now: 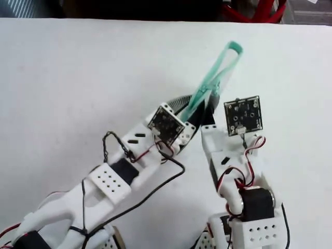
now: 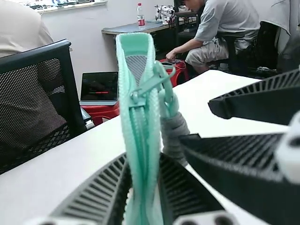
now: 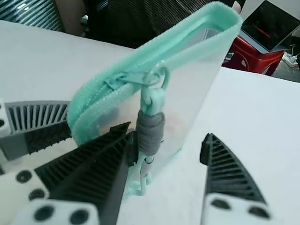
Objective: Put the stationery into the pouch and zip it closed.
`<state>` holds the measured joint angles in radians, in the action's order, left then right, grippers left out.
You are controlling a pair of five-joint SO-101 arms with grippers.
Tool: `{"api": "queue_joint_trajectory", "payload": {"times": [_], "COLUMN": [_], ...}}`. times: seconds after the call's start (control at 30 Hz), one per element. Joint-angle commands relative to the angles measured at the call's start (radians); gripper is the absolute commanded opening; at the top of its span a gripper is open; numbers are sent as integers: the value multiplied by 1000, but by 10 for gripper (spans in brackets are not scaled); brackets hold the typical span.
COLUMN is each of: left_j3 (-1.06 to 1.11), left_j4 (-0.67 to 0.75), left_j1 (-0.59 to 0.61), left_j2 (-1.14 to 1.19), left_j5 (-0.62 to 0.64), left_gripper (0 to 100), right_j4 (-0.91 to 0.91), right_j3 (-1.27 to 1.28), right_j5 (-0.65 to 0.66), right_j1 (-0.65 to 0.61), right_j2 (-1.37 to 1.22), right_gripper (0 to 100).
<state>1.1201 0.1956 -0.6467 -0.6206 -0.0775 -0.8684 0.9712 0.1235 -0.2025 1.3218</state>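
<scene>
Pouch (image 1: 215, 78) stood on its thin edge near the middle of the table (image 1: 62, 78). Left gripper (image 2: 143, 192) squeezed tight on the end nearest the arms. Right gripper (image 3: 161, 159) had its fingers wide apart to one side of the pouch, just beside the pull (image 3: 151, 126), holding nothing. Something like a pen showed through the side, so filling looked done. The zip (image 2: 140, 140) was shut part way. Past the slider (image 3: 115, 80) it gaped, so that bit was left.
</scene>
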Motion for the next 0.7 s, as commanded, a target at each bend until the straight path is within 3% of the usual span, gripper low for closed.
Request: {"api": "queue_joint_trajectory", "payload": {"times": [0.0,0.27,0.47,0.67], "left_j3": [-2,-8,-8,-9], "left_j4": [21,-31,-31,-29], "left_j1": [2,-2,-2,-2], "left_j2": [-24,-28,-28,-28], "left_j5": [-9,-9,-9,-9], "left_gripper": [31,31,31,33], "right_j4": [71,220,222,156], "right_j3": [-6,32,-28,-29], "right_j5": [-3,-2,20,58], "right_j1": [7,24,91,94], "right_j2": [7,-165,-186,-51], "right_gripper": [219,214,12,19]}}
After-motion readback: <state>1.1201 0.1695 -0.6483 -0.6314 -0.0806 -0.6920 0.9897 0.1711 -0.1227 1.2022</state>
